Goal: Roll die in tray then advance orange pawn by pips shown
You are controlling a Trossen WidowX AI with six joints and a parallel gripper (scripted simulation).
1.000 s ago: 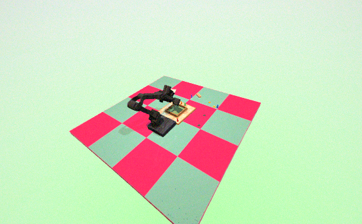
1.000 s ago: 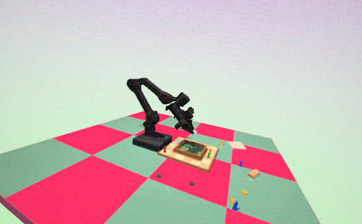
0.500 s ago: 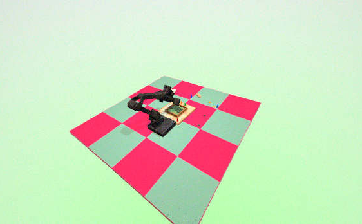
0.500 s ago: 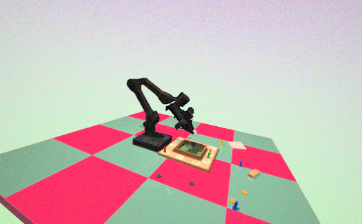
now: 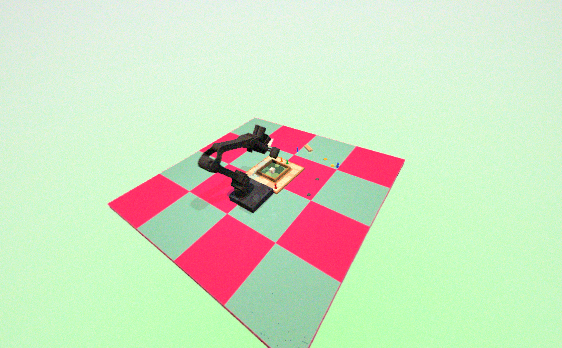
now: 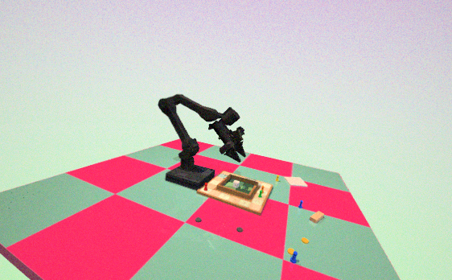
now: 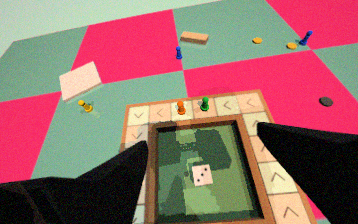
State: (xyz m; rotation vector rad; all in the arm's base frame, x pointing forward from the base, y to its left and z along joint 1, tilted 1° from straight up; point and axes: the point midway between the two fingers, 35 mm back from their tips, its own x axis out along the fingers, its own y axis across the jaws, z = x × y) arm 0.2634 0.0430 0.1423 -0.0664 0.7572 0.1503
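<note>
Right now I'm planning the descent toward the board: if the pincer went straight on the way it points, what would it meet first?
Most likely the tray: its green floor, near the white die, lies between the open pincer fingers. Depth is unclear, so the die itself could be met first.

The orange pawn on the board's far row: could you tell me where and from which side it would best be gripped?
Grip the orange pawn by its upper body and head, coming straight down from above. It stands upright on a narrow square, and the green pawn stands one square to its right, so the open fingers should probably straddle it near-to-far rather than sideways.
</note>
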